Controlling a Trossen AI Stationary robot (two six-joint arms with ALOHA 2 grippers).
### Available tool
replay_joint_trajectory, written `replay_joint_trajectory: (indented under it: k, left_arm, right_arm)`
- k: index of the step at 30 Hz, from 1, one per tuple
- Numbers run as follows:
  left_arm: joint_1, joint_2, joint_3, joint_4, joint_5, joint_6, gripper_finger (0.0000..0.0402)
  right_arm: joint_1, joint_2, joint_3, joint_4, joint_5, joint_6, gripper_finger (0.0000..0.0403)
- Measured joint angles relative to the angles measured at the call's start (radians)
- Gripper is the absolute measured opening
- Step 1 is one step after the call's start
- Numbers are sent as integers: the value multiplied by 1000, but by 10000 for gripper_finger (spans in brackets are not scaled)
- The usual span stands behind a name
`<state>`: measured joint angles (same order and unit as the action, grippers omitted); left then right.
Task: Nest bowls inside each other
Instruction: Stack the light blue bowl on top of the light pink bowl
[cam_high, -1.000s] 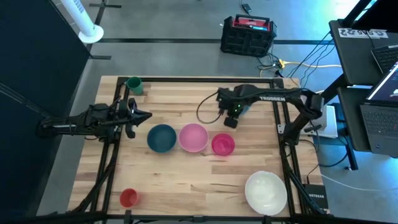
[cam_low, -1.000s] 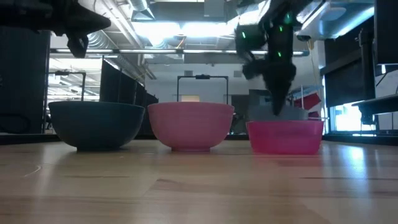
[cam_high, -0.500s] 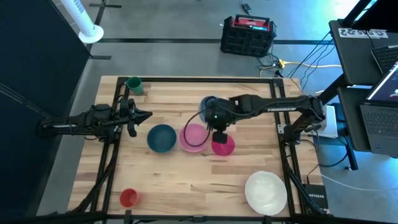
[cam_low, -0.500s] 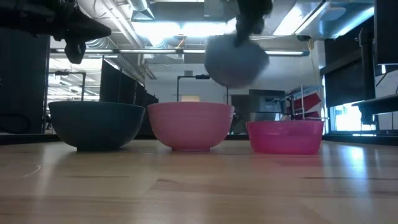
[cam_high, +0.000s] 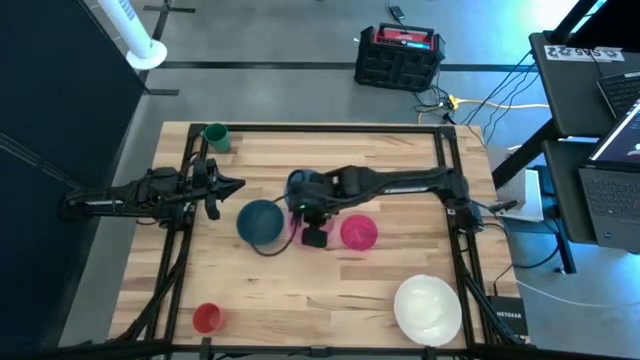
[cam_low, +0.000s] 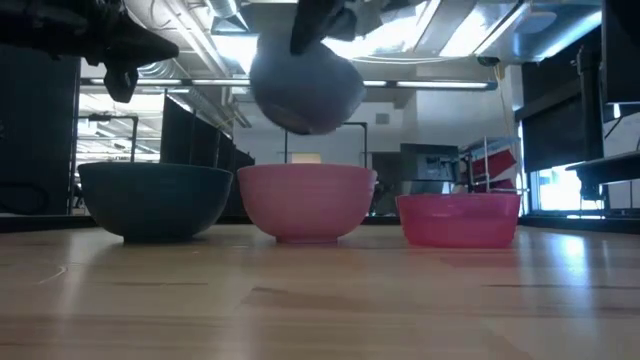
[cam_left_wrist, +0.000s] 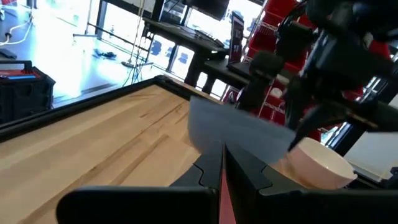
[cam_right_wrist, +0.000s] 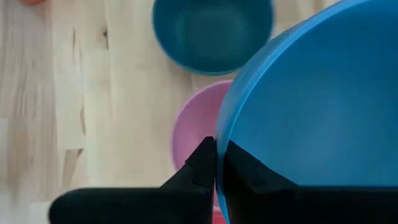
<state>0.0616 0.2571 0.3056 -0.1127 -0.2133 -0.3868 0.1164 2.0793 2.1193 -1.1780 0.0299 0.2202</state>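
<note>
My right gripper (cam_high: 306, 203) is shut on the light blue bowl (cam_high: 300, 186), which hangs in the air above the pale pink bowl (cam_low: 307, 200) and near the dark teal bowl (cam_low: 155, 200). Teal, pink and magenta (cam_high: 358, 232) bowls stand in a row on their bases at mid-table. The white bowl (cam_high: 428, 308) rests at the near right. My left gripper (cam_high: 235, 186) is shut and level above the table's left side, holding nothing. My right gripper pinches the light blue bowl's rim (cam_right_wrist: 219, 147), one finger inside the bowl and one outside. The fingers slant down from the table's right side. The bowl (cam_low: 305, 85) hangs tilted and lifted clear, above the pink bowl's rim.
A small green cup (cam_high: 215, 135) stands at the far left corner and a small red cup (cam_high: 206, 317) at the near left. Bare wood lies along the near edge between the red cup and the white bowl.
My right gripper has lifted the light blue bowl off the table behind the magenta bowl and carried it up and toward the table's left, over the pink bowl. The bowl now hangs clear and tilted. The gripper has also turned.
</note>
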Motion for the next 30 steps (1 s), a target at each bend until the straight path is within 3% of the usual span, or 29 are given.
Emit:
replay_joint_trajectory:
  k: [8, 30]
  left_arm:
    - [0, 0, 0, -11, 0, -6, 0]
    - [0, 0, 0, -11, 0, 1, 0]
  right_arm:
    - [16, 115, 79, -42, -46, 46, 0]
    - [21, 115, -112, 88, -67, 104, 0]
